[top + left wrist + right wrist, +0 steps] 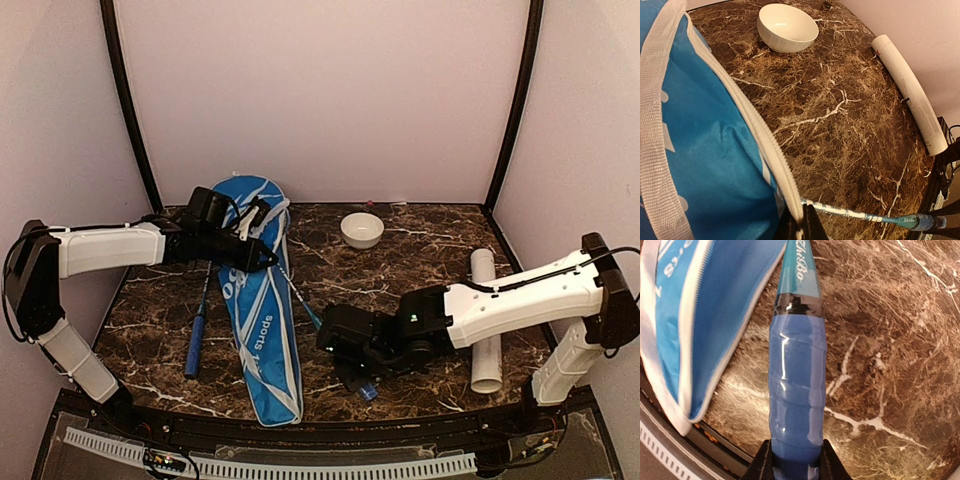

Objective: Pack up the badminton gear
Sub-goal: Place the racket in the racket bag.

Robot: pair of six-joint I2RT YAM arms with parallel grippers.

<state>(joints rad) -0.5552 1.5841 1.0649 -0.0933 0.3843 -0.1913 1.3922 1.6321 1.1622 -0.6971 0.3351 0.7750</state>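
Two rackets are in view. The loose racket [197, 335] lies on the counter [420, 260] just left of the racket cover [262, 330], with its blue handle toward the near edge. The held racket [300, 295] slants from the cover's right edge toward the near right. Its head is hidden at the cover, and I cannot tell whether it is inside or beneath.

There is one cover, one white tube [486, 320] and one small white bowl [362, 229].

There are two hands, and both are closed. The left hand [801, 227] has its fingers pinched together on the white zipper trim along the cover's right edge, close to where the held racket's shaft comes out. The right hand [797, 467] is clamped on the butt of that racket's blue wrapped handle, low over the counter near the front edge.

The cover runs the counter's full depth. Its wide end is at the far edge by the back wall and its narrow end touches the near rim. The tube lies lengthwise near the right edge, well apart from the rackets. The bowl sits near the far edge, apart from everything else.

Bare marble lies open between the cover and the tube, and between the bowl and the right arm. The strip left of the loose racket is narrow.
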